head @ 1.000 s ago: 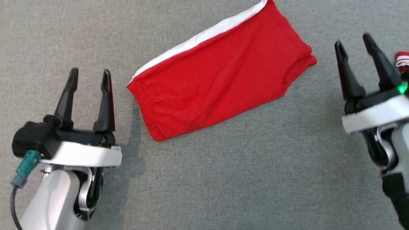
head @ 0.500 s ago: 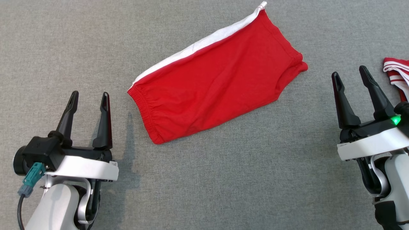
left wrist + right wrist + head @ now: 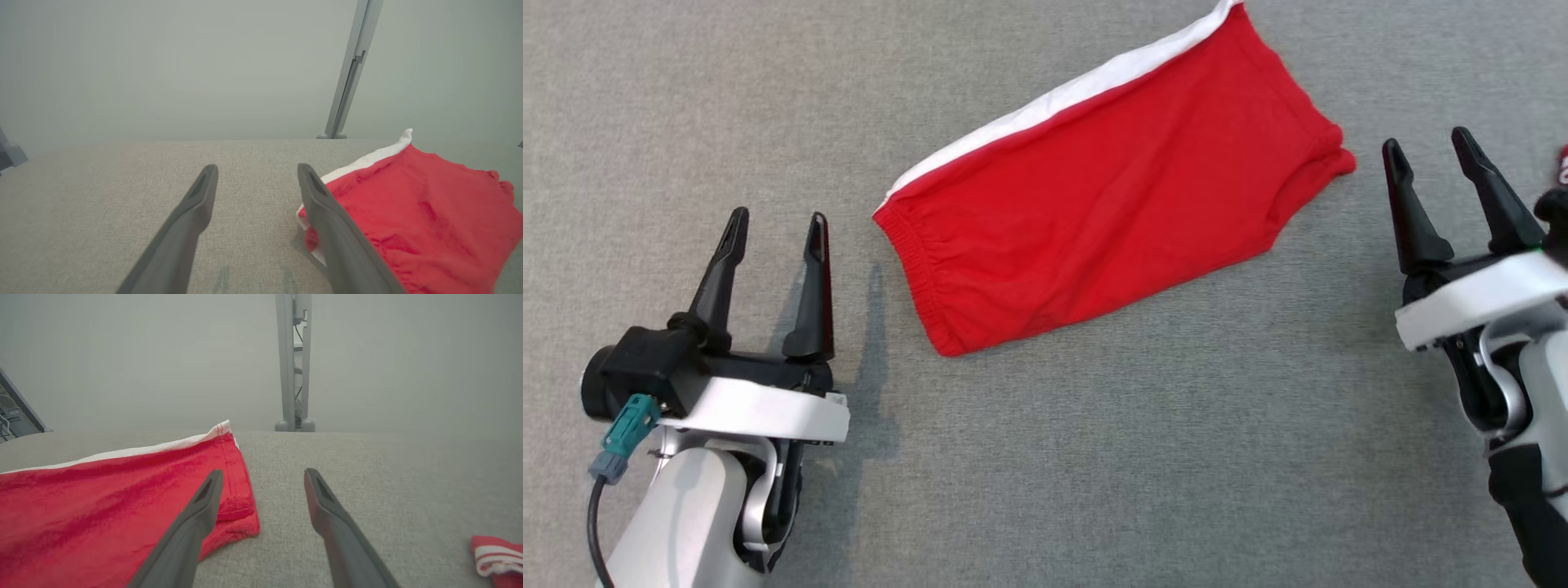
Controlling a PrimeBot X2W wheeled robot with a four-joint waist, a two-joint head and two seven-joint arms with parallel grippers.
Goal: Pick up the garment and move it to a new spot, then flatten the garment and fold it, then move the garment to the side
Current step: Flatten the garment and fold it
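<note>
Two noted, both spread wide and empty: left end effector [image 3: 778,216] and right end effector [image 3: 1427,139], either side of the garment [image 3: 1111,204], which is laid flat on the counter [image 3: 1094,457]. Folding is judged done; an edge grasp is needed to shift it aside.

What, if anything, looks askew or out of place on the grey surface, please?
The red garment lies askew, slanting diagonally across the grey surface. A red-and-white striped cloth sits apart, right of the right gripper. No damage or spills visible.

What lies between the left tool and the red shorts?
Nothing: bare grey surface separates the left tool and the shorts, as the head view shows.
</note>
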